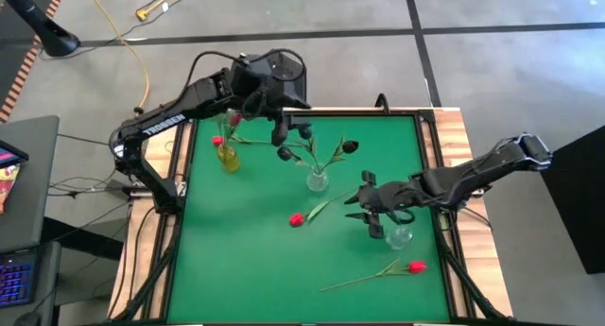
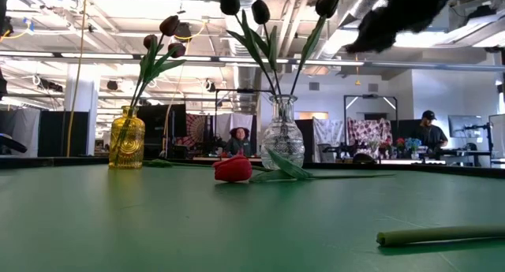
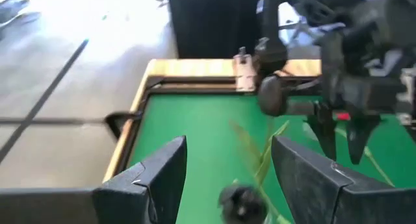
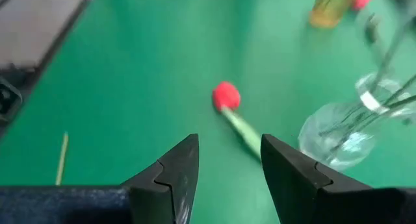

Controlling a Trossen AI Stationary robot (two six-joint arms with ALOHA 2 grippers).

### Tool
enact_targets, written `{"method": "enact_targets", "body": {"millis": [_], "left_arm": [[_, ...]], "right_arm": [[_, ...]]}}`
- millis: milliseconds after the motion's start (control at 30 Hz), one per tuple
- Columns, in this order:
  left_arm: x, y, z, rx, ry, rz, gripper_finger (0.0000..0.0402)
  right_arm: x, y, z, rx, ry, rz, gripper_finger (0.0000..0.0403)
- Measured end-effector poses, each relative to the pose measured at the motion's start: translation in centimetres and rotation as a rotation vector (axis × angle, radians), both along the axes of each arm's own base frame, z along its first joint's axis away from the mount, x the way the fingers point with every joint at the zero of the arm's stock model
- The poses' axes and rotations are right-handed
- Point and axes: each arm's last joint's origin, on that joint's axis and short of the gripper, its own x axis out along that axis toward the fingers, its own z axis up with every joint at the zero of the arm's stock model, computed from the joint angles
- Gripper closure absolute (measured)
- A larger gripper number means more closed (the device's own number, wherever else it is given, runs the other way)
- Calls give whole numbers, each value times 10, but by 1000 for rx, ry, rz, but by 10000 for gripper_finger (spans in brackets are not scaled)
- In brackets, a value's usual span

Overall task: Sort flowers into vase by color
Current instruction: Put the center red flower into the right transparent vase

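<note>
A clear glass vase [image 1: 318, 180] [image 2: 282, 138] mid-table holds three dark tulips [image 2: 259, 10]. My left gripper [image 1: 293, 134] [image 3: 227, 172] hovers open just beyond them, with one dark head [image 3: 242, 202] below its fingers. A yellow vase [image 1: 227, 157] [image 2: 126, 138] holds pink-maroon tulips [image 2: 169, 25]. One red tulip [image 1: 297, 219] [image 4: 226, 95] lies flat on the mat. My right gripper [image 1: 357, 207] [image 4: 229, 165] is open above its stem end. A second red tulip [image 1: 416, 266] lies near the front edge.
A second clear vase [image 1: 400, 236] stands under the right arm's wrist, with no flower showing in it. The green mat [image 1: 246, 260] is framed by a raised black rim [image 1: 458, 146]. People and desks show in the room behind the table.
</note>
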Motion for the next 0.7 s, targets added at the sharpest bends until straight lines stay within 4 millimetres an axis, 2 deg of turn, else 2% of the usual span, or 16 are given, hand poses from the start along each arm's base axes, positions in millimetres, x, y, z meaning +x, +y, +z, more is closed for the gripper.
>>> {"method": "enact_targets", "body": {"millis": [200, 400, 500, 700], "left_arm": [[-27, -22, 17, 28, 40, 66, 189], [-61, -59, 27, 30, 29, 63, 189], [-77, -81, 21, 47, 9, 91, 189], [-97, -122, -10, 54, -93, 67, 189]], "right_arm": [[26, -11, -36, -38, 151, 36, 212], [43, -30, -63, -64, 226, 83, 212], [49, -42, -74, -61, 258, 67, 212], [56, -63, -96, -84, 340, 27, 212]]}}
